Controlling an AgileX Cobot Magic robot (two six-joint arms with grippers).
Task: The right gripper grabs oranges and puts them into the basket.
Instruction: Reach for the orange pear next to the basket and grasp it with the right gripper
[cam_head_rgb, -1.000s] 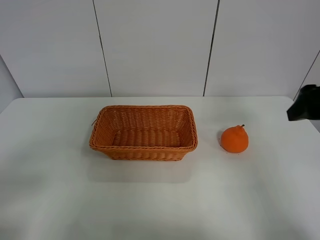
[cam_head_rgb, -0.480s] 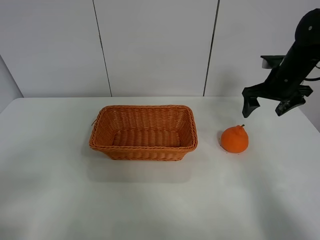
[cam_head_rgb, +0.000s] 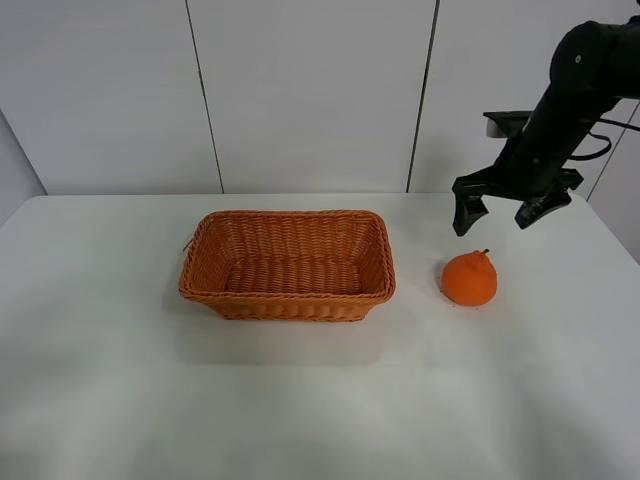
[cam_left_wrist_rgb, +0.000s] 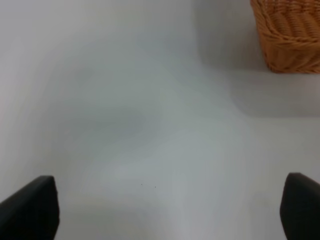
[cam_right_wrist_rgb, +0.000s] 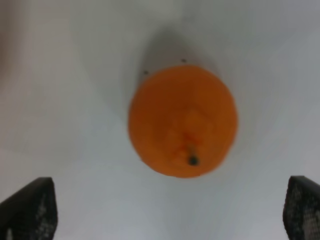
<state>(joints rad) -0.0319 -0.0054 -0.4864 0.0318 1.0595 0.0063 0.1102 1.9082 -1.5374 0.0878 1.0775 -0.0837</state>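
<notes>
The orange (cam_head_rgb: 469, 278) sits on the white table to the right of the wicker basket (cam_head_rgb: 287, 264), apart from it. My right gripper (cam_head_rgb: 496, 212) is open, prongs spread and pointing down, hovering above the orange and a little behind it. The right wrist view looks straight down on the orange (cam_right_wrist_rgb: 182, 120), which lies between the two fingertips (cam_right_wrist_rgb: 31, 207). The basket holds nothing. The left wrist view shows a corner of the basket (cam_left_wrist_rgb: 289, 35) and the left gripper (cam_left_wrist_rgb: 165, 207) open over bare table.
The white table (cam_head_rgb: 300, 400) runs to a white panelled wall (cam_head_rgb: 310, 90) at the back. The left arm is out of the exterior view.
My right arm has swung in from the right edge of the view, moving left to a spot above the orange. The orange and basket have not moved.
</notes>
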